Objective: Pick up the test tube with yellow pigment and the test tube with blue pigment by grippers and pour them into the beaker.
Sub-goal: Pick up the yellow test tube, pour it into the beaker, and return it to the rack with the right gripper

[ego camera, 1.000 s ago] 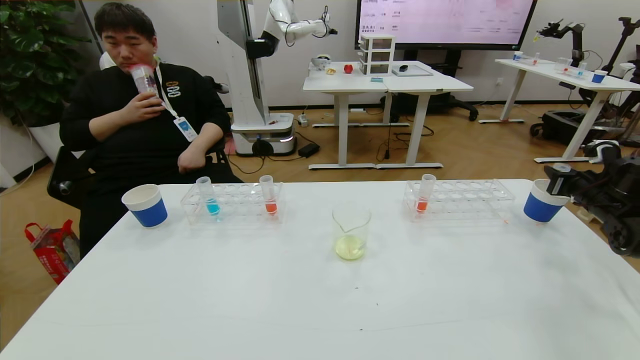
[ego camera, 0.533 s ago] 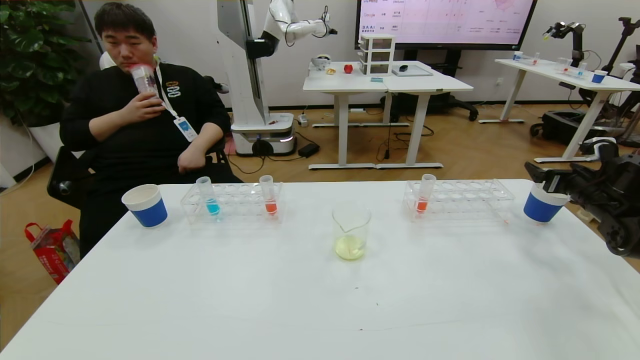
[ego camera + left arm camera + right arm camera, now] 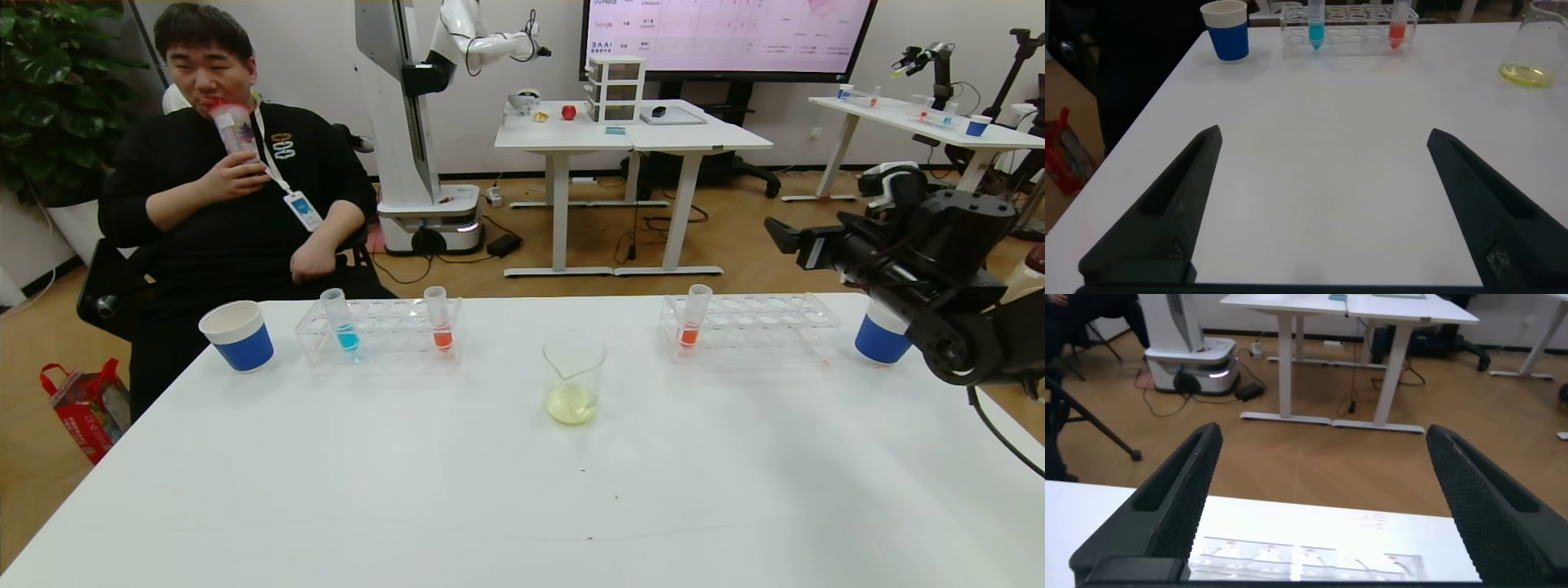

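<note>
Standing upright, mouth up, the slim clear test tube with blue pigment [image 3: 340, 320] sits at the left end of the clear plastic rack [image 3: 380, 330] on the bench's far left. The small clear glass beaker [image 3: 573, 376], near the centre of the white bench [image 3: 522, 490], holds pale yellow liquid. The black right hand [image 3: 784, 237] hangs wide and empty above the far right corner — over the other clear plastic rack. The black left hand [image 3: 1323, 204], wide and empty, hovers low over bare bench — open room ahead of it. Wooden floor and white desks lie beyond.
</note>
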